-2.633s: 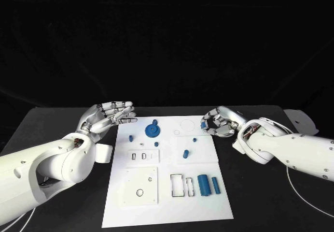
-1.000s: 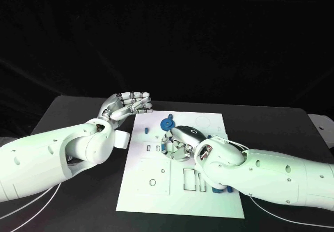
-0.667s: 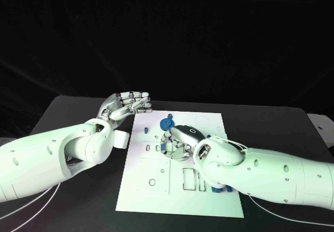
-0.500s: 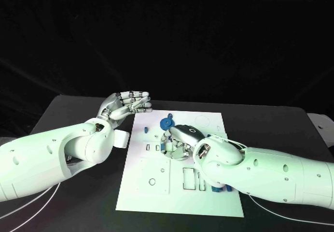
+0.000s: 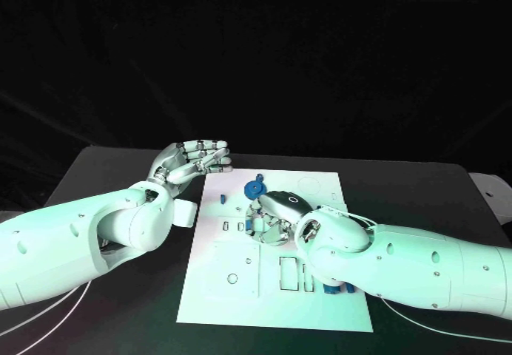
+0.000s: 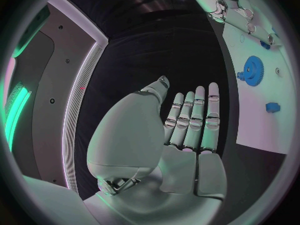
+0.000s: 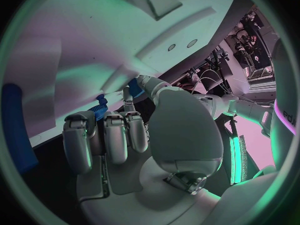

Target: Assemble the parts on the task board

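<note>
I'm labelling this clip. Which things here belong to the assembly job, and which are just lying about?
Job:
task board
blue gear
blue cylinders
right hand, over the board's middle

Lying about:
black table
left hand, idle beside the board

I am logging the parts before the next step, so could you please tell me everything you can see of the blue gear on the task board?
The blue gear is a round toothed wheel, plastic by its look, with a raised hub and a small knob rising from its far side. It sits on the far part of the white task board. In the left wrist view it shows small holes in its face. Nothing holds it: the right hand works just nearer than it, and the left hand is off to one side.
</note>
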Robot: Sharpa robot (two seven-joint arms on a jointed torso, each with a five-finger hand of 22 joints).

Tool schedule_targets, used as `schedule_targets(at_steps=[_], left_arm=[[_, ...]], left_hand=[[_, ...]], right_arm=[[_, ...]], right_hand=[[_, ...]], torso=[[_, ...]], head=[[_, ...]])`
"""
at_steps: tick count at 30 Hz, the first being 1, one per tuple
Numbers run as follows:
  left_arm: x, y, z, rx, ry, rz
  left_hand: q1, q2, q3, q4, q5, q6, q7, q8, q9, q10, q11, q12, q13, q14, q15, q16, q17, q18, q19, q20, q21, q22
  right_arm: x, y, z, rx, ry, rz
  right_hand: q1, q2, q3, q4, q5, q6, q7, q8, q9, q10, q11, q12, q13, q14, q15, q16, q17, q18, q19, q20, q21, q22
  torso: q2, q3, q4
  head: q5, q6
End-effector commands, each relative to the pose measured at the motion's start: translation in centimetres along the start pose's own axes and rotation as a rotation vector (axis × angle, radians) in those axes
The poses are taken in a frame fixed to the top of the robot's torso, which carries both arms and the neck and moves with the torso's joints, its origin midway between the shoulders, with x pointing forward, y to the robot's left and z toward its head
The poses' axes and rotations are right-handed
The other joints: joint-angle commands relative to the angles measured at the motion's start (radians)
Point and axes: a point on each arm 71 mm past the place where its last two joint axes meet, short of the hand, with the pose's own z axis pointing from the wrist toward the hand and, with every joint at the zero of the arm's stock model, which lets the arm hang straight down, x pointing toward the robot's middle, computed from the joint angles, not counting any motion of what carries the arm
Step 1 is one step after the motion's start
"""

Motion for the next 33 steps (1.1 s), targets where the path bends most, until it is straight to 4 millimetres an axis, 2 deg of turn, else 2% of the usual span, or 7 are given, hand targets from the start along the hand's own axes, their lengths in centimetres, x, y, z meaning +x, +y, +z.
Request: schedule_targets(at_steps=[1, 18, 20, 23, 33], left_arm=[[0.27, -0.11, 0.02, 0.008, 0.020, -0.006], [0.25, -0.10, 0.01, 0.007, 0.020, -0.006], [0.24, -0.10, 0.01, 0.007, 0.020, -0.006], [0.23, -0.10, 0.01, 0.006, 0.020, -0.006], [0.21, -0.10, 0.01, 0.006, 0.019, -0.006]], left_hand=[[-0.009, 0.001, -0.001, -0.003, -0.002, -0.006, 0.021, -0.006, -0.001, 0.007, 0.000, -0.006, 0.000, -0.005, 0.002, -0.005, 0.001, 0.014, 0.006, 0.001, -0.005, -0.001], [-0.009, 0.002, 0.000, -0.004, -0.003, -0.006, 0.022, -0.006, -0.001, 0.007, 0.000, -0.007, 0.000, -0.005, 0.002, -0.006, 0.002, 0.014, 0.007, 0.001, -0.005, -0.002], [-0.009, 0.002, 0.000, -0.004, -0.003, -0.006, 0.022, -0.006, -0.001, 0.007, 0.000, -0.007, 0.000, -0.005, 0.002, -0.006, 0.002, 0.014, 0.007, 0.001, -0.005, -0.002], [-0.009, 0.002, 0.000, -0.004, -0.003, -0.006, 0.022, -0.006, -0.001, 0.007, 0.000, -0.007, 0.000, -0.005, 0.002, -0.006, 0.002, 0.014, 0.007, 0.001, -0.005, -0.002], [-0.009, 0.002, 0.001, -0.006, -0.003, -0.007, 0.023, -0.007, -0.002, 0.006, 0.000, -0.009, 0.000, -0.004, 0.002, -0.007, 0.003, 0.014, 0.007, 0.001, -0.005, -0.002]], right_arm=[[0.60, -0.39, -0.09, 0.028, 0.041, -0.029], [0.62, -0.24, 0.06, 0.025, 0.040, -0.031], [0.60, -0.22, 0.08, 0.023, 0.037, -0.031], [0.57, -0.20, 0.08, 0.022, 0.033, -0.031], [0.47, -0.06, 0.01, 0.015, 0.020, -0.030]], right_hand=[[-0.011, -0.003, 0.001, 0.005, -0.004, -0.010, 0.000, -0.008, -0.005, 0.057, 0.008, -0.006, 0.213, 0.108, 0.004, 0.005, 0.264, -0.007, 0.103, 0.001, 0.004, 0.263], [-0.033, -0.030, -0.003, 0.016, -0.024, -0.077, 0.034, -0.059, -0.030, 0.022, 0.038, -0.055, 0.183, 0.108, 0.030, 0.005, 0.264, -0.007, 0.103, 0.024, 0.004, 0.263], [-0.038, -0.036, -0.009, 0.019, -0.038, -0.081, 0.036, -0.063, -0.032, 0.019, 0.041, -0.059, 0.180, 0.108, 0.033, 0.005, 0.264, -0.007, 0.103, 0.027, 0.004, 0.263], [-0.044, -0.041, -0.022, 0.025, -0.080, -0.085, 0.037, -0.068, -0.035, 0.018, 0.043, -0.059, 0.180, 0.108, 0.037, 0.005, 0.264, -0.007, 0.103, 0.032, 0.004, 0.263], [-0.049, -0.048, -0.049, 0.035, -0.110, -0.092, 0.039, -0.075, -0.037, 0.011, 0.045, -0.068, 0.173, 0.108, 0.039, 0.005, 0.264, -0.007, 0.103, 0.034, 0.004, 0.263]], torso=[[0.000, 0.0003, 0.0001], [0.000, -0.0001, 0.0004], [0.000, -0.0003, 0.0006], [0.000, 0.0000, 0.0003], [0.000, 0.0003, 0.0001]], head=[[-0.003, 0.001], [-0.004, 0.003], [-0.003, 0.002], [-0.002, 0.003], [-0.002, 0.002]])
